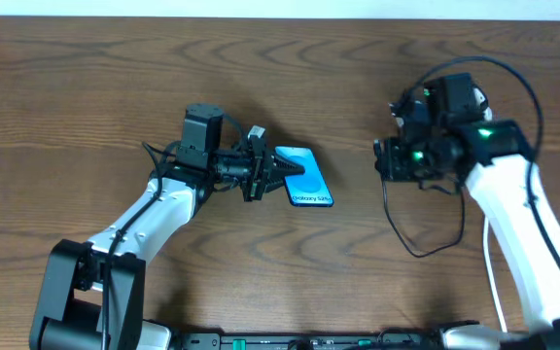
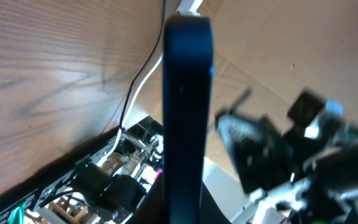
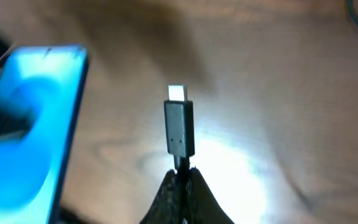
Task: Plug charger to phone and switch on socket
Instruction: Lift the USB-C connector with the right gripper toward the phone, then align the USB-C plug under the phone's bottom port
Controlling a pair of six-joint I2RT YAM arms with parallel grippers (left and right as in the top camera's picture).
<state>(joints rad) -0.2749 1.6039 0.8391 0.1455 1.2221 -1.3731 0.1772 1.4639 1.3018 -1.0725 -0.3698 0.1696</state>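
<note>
The phone [image 1: 307, 178], blue screen up with dark "Galaxy S25" text, is gripped at its left end by my left gripper [image 1: 276, 175]. In the left wrist view the phone [image 2: 186, 93] shows edge-on as a dark bar between the jaws [image 2: 185, 208]. My right gripper [image 1: 380, 160] is to the right of the phone with a gap between them. It is shut on the charger's black cable [image 1: 408, 236], which loops down toward the table front. In the right wrist view the connector tip [image 3: 179, 127] sticks out of the shut jaws [image 3: 181, 177], with the phone [image 3: 30, 124] to its left. The socket is out of view.
The brown wooden table [image 1: 86, 87] fills the scene. A thin white cord [image 2: 135, 93] runs across the left wrist view. The right arm [image 2: 291, 149] shows blurred beyond the phone. The arm bases sit at the table's front edge [image 1: 309, 340].
</note>
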